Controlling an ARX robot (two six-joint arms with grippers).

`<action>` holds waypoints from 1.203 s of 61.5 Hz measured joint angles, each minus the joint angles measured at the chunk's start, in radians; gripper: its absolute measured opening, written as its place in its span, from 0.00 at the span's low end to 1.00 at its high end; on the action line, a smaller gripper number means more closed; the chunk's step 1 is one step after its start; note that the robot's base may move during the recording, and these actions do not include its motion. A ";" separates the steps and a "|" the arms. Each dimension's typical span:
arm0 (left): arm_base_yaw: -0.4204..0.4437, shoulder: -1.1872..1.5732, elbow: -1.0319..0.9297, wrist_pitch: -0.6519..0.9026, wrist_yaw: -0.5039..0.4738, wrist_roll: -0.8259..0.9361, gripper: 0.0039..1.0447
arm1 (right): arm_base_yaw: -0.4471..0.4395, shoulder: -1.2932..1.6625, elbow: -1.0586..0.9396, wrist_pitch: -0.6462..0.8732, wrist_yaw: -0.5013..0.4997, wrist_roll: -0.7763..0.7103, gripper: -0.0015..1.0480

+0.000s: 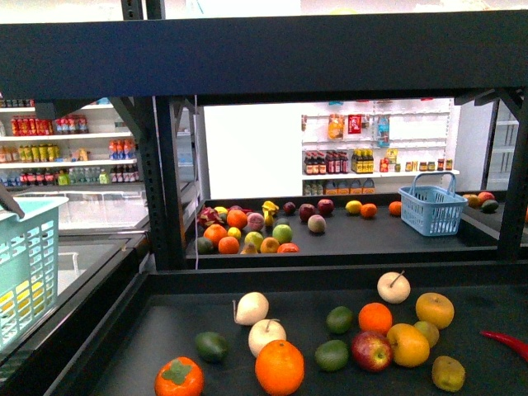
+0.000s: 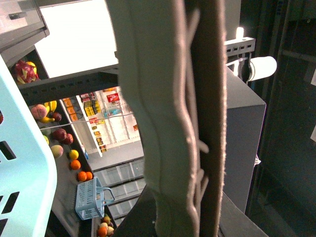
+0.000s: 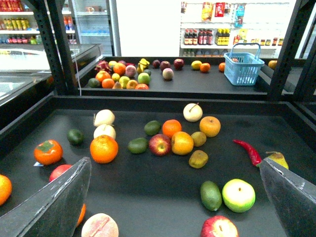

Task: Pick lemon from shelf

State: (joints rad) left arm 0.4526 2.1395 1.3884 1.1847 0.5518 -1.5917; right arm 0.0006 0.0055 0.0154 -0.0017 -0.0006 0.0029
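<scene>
Grabbing the wrong fruit is my worry: the lemon (image 3: 182, 142) sits in a tight cluster on the near tray of the shelf (image 3: 148, 197). (Ana)

What is it packed against? (Ben)

A red apple (image 3: 159, 144) touches one side and a small greenish-yellow fruit (image 3: 198, 138) the other. An orange (image 3: 172, 127) and a round yellow-orange fruit (image 3: 210, 126) with a stem dimple lie just behind. A finger coming down into that crowd could nudge the lemon so it rolls, or close on a neighbour as well. (Ana)

And the right gripper (image 3: 174, 168)? (Ben)

Spread wide and empty, above tray with other fruit on it. The lemon is ahead of it, roughly centred between the two fingers, with open tray and some fruit between. (Ana)

The left gripper (image 2: 190, 123)? (Ben)

Its pads look pressed together with nothing visible between them, beside a pale teal basket (image 2: 19, 163), well away from the lemon. (Ana)
</scene>
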 joint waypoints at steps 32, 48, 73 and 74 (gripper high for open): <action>0.032 0.028 -0.161 0.195 0.073 -0.014 0.14 | 0.000 0.000 0.000 0.000 0.000 0.000 0.98; 0.034 0.027 -0.203 0.183 0.073 0.034 0.58 | 0.000 0.000 0.000 0.000 0.000 0.000 0.98; 0.069 -0.053 -0.206 -0.134 0.058 0.195 0.93 | 0.000 0.000 0.000 0.000 0.000 0.000 0.98; 0.070 -0.060 -0.206 -0.144 0.058 0.204 0.93 | 0.000 0.000 0.000 0.000 0.000 0.000 0.98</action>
State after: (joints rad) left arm 0.5224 2.0796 1.1828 1.0409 0.6102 -1.3880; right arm 0.0006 0.0055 0.0154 -0.0017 -0.0006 0.0032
